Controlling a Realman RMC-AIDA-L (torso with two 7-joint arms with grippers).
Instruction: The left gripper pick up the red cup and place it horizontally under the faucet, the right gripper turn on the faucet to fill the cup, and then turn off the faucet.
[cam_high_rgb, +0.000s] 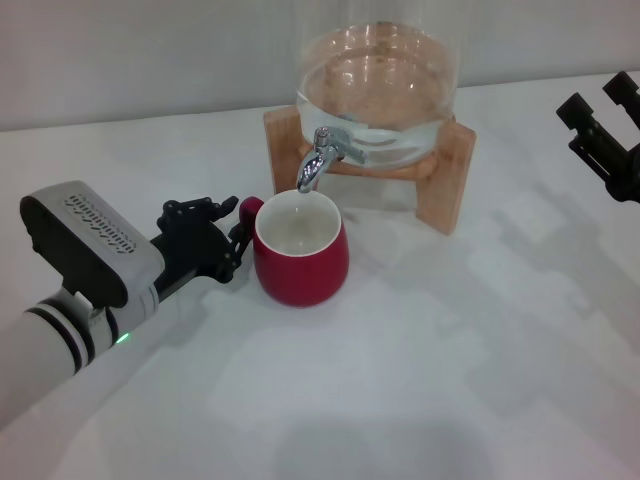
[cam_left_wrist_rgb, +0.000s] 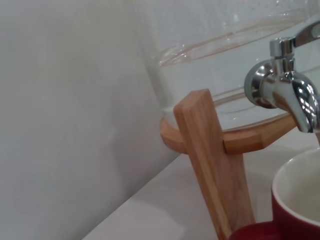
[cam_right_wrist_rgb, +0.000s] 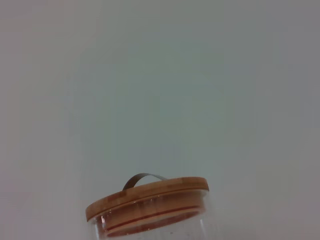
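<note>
Currently, my stock of the scene, biggest first.

Table (cam_high_rgb: 420, 380): white, bearing everything.

Glass jar (cam_high_rgb: 380, 85): clear dispenser holding water, seated on a wooden stand (cam_high_rgb: 445, 175). My right wrist view shows only its wooden lid (cam_right_wrist_rgb: 147, 197) with a metal handle.

Left arm: white with black rings, green light lit, grey perforated box (cam_high_rgb: 90, 240) on top. It reaches in from the left edge of the head view.

Red cup (cam_high_rgb: 300, 250): upright on the table, white inside showing dry, mouth directly beneath the spout. In the left wrist view its rim (cam_left_wrist_rgb: 300, 192) sits just under the spout tip.

Left gripper (cam_high_rgb: 235, 235): black claw at the cup's handle side, touching or nearly so. I cannot tell whether its fingers are clamped on the handle or have let go.

Right gripper (cam_high_rgb: 610, 125): black, at the far right edge, well apart from the jar; I cannot tell how its jaws stand.

Faucet (cam_high_rgb: 322, 158): chrome spigot, lever (cam_high_rgb: 345, 150) on top, no water running.

Judgement: the cup looks placed, so the lever is next. I would bring the right gripper in from the side, above the cup's rim, press only on the lever, and keep the left steady so the cup stays centred under the spout.
</note>
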